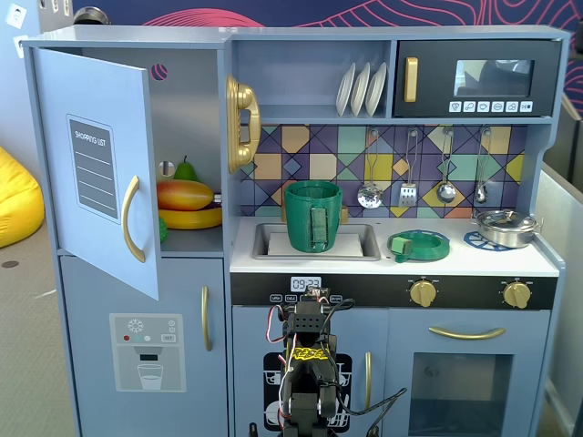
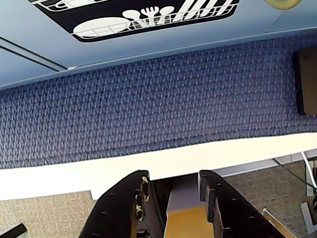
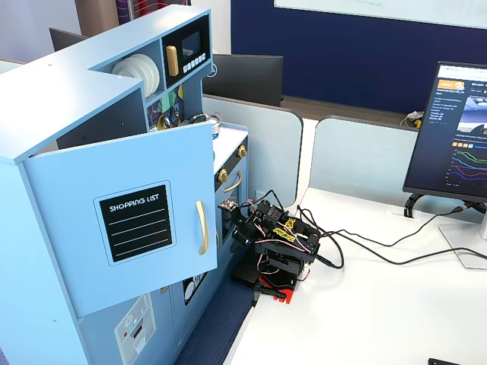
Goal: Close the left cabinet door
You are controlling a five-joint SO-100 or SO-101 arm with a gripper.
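Observation:
The left cabinet door (image 1: 100, 164) is a light-blue panel with a black "SHOPPING LIST" label and a curved gold handle (image 1: 132, 218). It stands swung wide open at the toy kitchen's upper left. It also shows open in the other fixed view (image 3: 122, 228), with its handle (image 3: 202, 226) toward my arm. My arm (image 1: 308, 364) sits folded low in front of the kitchen's middle, well below and to the right of the door. In the wrist view my gripper (image 2: 173, 176) points down at the white table edge (image 2: 148, 163) and blue carpet (image 2: 148, 99). Its jaws stand apart and empty.
Toy fruit (image 1: 187, 196) lies in the open cabinet. A gold phone (image 1: 241, 123) hangs beside the opening. A green pot (image 1: 312, 214) sits in the sink. The dispenser door (image 1: 150, 350) below is shut. A monitor (image 3: 456, 137) and cables (image 3: 365, 251) are on the white table.

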